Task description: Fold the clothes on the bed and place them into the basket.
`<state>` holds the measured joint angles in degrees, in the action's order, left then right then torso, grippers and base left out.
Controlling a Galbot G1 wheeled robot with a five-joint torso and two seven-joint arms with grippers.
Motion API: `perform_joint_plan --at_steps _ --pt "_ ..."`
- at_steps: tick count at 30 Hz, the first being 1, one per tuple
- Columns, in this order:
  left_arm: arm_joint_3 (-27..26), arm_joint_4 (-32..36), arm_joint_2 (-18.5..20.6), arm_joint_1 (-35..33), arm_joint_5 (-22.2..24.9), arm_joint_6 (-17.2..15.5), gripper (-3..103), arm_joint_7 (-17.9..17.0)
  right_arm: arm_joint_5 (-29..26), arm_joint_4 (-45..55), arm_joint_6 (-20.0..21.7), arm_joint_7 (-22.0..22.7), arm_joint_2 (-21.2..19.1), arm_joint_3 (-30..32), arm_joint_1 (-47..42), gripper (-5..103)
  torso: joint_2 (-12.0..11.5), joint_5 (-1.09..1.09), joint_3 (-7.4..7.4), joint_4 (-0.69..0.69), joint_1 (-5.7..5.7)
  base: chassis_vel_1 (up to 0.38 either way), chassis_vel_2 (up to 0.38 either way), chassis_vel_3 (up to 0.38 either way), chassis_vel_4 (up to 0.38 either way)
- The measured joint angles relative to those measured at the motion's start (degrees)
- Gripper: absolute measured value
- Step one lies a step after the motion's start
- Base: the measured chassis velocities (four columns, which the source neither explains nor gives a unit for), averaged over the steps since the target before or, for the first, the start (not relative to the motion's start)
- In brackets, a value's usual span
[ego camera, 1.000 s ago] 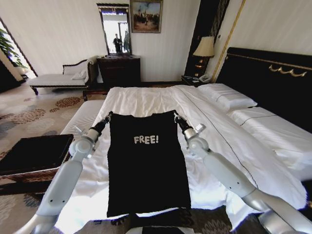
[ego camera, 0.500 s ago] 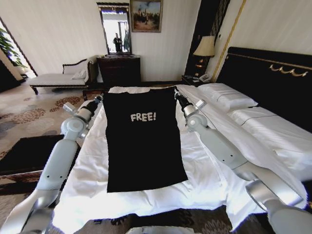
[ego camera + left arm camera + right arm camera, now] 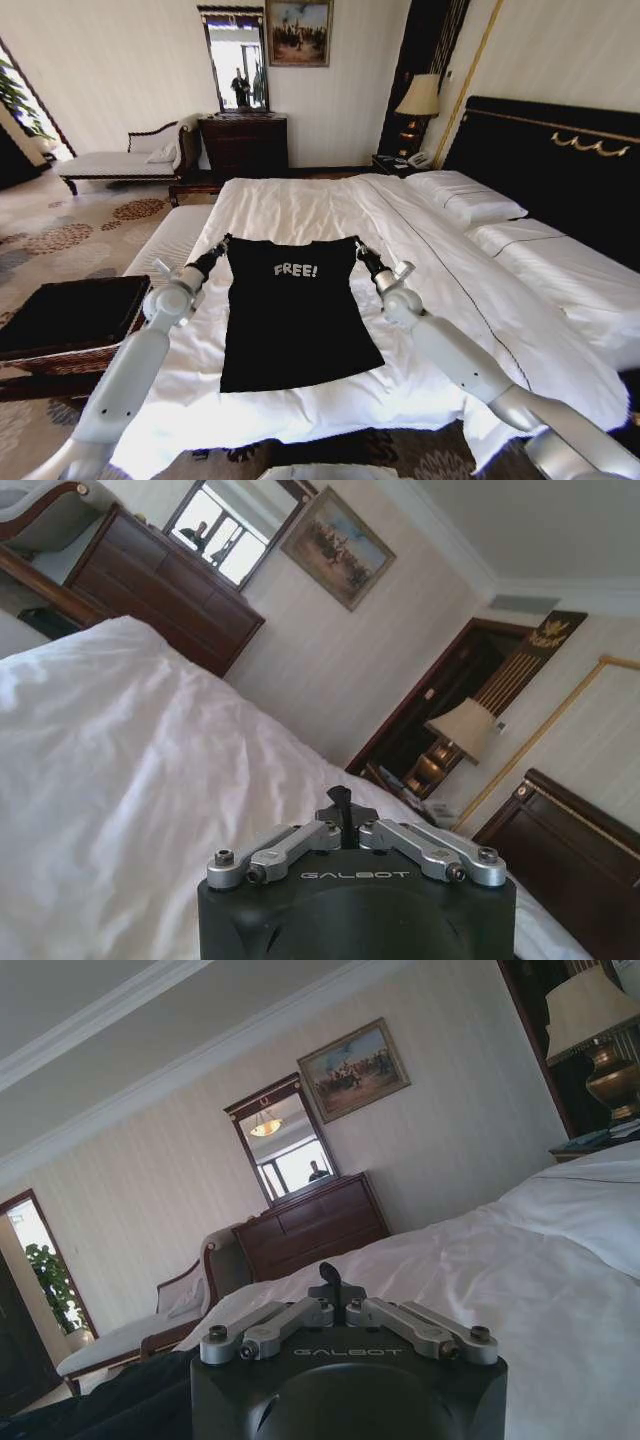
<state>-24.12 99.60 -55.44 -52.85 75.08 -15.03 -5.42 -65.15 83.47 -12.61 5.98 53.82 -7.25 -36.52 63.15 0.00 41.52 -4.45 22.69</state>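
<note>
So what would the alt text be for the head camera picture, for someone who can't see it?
Two robot arms hold a black "FREE!" T-shirt by its top corners, left tool and right tool, its top raised above a white bed. A dark wicker basket sits beside the bed on the robot's left.

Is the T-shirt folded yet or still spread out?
Spread out. The T-shirt is held with its top up off the bed, lettering up, the left claw and right claw at its top corners.

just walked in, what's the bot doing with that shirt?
Both arms are on the black T-shirt, which is held with its top up off the bed, "FREE!" side up. The left gripper pinches one top corner, the right gripper the other. No fold is made yet, and the basket waits on a low wooden bench to the robot's left.
</note>
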Motion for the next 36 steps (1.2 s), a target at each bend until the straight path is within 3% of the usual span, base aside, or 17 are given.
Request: perform_joint_plan --at_steps 7,14,24,36 --pt "-1.2 4.5 0.8 -8.1 -2.5 -0.4 3 0.1 2.3 1.5 -0.5 0.1 -0.6 1.6 -5.5 1 0.0 0.00 0.00 0.01 0.00 0.000 0.000 0.000 0.000" --pt "-2.7 9.7 -0.3 -18.0 -7.2 -0.4 3 0.8 4.6 7.5 -0.5 2.4 -3.6 4.7 -17.2 1 0.0 0.00 -0.01 -0.04 -0.01 0.000 0.000 0.000 0.000" --pt "-5.3 14.9 -0.8 -29.5 -12.2 -1.9 3 -1.9 7.3 12.8 -1.3 3.6 -4.7 10.0 -27.3 1 0.0 0.00 0.00 0.00 0.00 0.000 0.000 0.000 0.000" --pt "-7.5 17.0 -2.0 -35.9 -17.9 -2.3 3 -2.2 10.6 13.6 -2.2 4.8 -3.0 11.1 -34.0 0 0.0 0.00 0.01 -0.02 0.01 0.000 0.000 0.000 0.000"
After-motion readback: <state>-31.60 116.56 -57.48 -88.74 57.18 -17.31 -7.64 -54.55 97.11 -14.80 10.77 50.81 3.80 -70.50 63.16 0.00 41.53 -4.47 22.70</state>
